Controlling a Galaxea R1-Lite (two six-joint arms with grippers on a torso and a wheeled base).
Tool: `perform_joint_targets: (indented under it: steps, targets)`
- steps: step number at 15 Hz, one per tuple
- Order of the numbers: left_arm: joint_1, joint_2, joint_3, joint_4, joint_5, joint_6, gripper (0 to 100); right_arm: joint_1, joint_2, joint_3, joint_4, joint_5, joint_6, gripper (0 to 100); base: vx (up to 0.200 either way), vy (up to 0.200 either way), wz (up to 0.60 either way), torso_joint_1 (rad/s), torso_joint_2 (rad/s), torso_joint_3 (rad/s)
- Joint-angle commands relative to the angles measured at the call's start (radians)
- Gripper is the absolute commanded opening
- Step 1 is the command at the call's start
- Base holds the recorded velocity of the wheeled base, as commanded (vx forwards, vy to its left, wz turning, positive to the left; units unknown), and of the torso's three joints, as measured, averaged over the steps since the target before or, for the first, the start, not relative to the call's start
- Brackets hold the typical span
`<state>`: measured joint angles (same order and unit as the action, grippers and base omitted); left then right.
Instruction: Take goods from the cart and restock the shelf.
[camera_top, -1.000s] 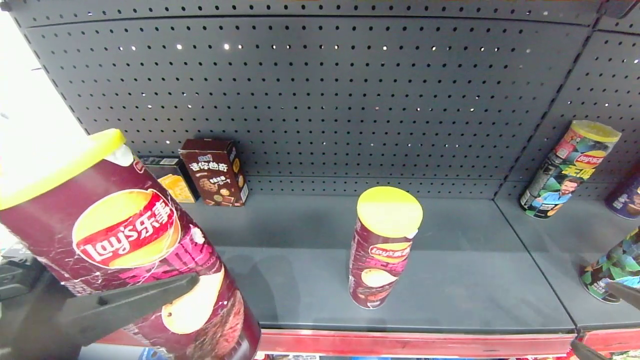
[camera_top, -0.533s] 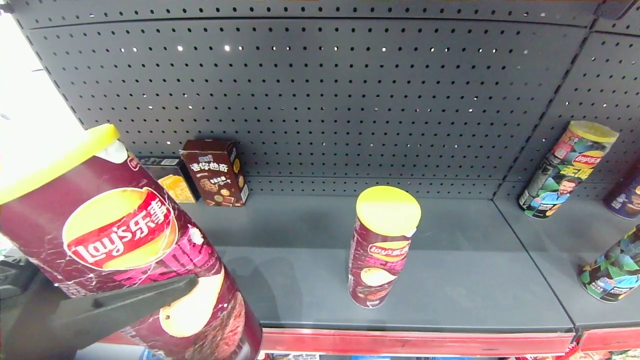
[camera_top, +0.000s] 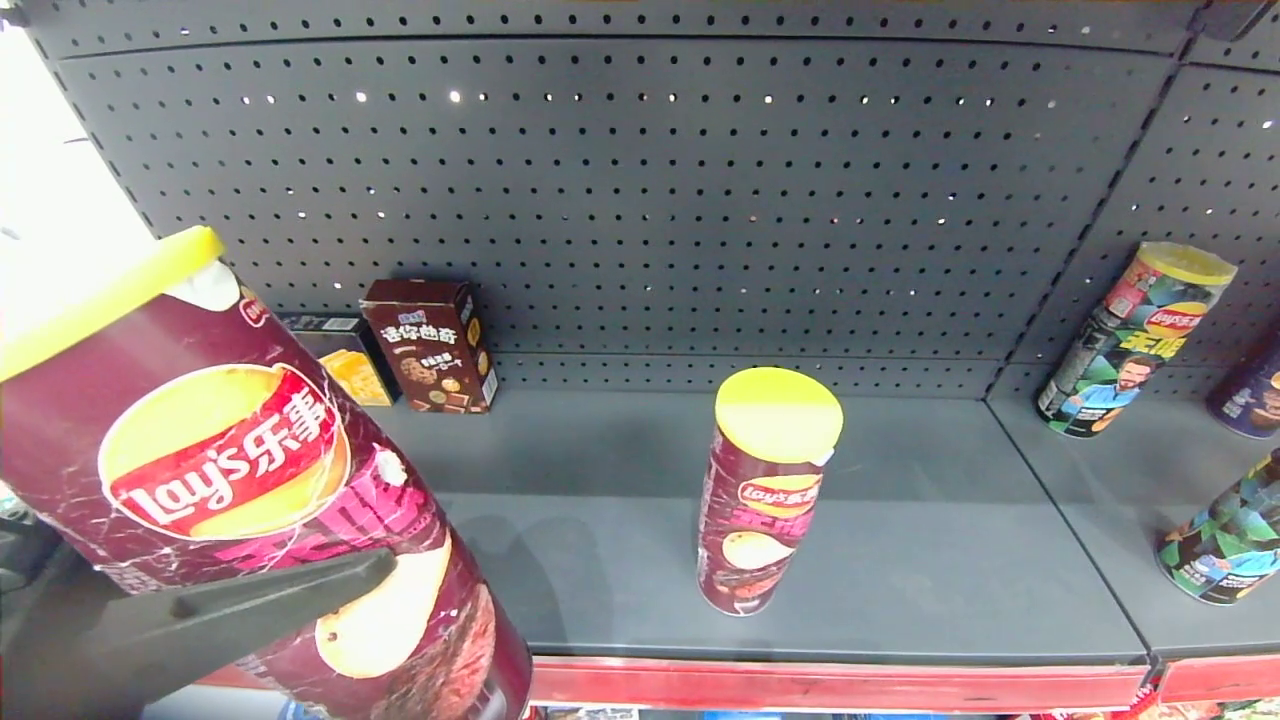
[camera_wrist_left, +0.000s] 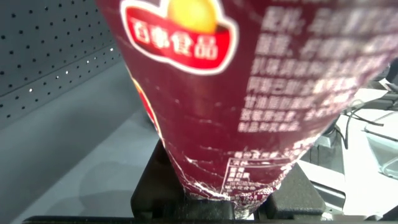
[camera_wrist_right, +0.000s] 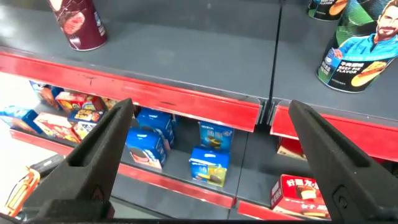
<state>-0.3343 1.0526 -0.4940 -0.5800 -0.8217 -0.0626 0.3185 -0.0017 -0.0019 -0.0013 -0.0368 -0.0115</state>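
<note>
One maroon chip can (camera_top: 230, 470) sits clamped in my left gripper (camera_top: 300, 600), with the fingers across its lower body. Its long axis leans, yellow lid up and toward my left, base low. Ahead and to the right of it lies bare shelf (camera_top: 600, 560), between the biscuit boxes (camera_top: 430, 345) and a matching upright can (camera_top: 765, 500). I judge it needs righting before setdown. My right gripper (camera_wrist_right: 211, 155) hangs spread and empty, farther off.
</note>
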Motion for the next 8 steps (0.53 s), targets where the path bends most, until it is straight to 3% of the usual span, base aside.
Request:
perform_joint_targets:
  steps: [1, 4, 8]
  targets:
    - [-0.015, 0.004, -0.009, 0.000, -0.001, 0.000, 0, 0.001, 0.002, 0.002, 0.000, 0.000, -0.001, 100, 0.000, 0.000, 0.00, 0.000, 0.00, 0.000]
    - [-0.077, 0.035, -0.020, 0.002, 0.001, 0.015, 0, 0.001, 0.002, 0.000, 0.000, 0.000, -0.001, 100, 0.000, 0.000, 0.00, 0.000, 0.00, 0.000]
    - [0.001, 0.190, -0.074, -0.003, 0.067, 0.162, 0, 0.001, 0.002, 0.000, 0.000, 0.000, -0.001, 100, 0.000, 0.000, 0.00, 0.000, 0.00, 0.000]
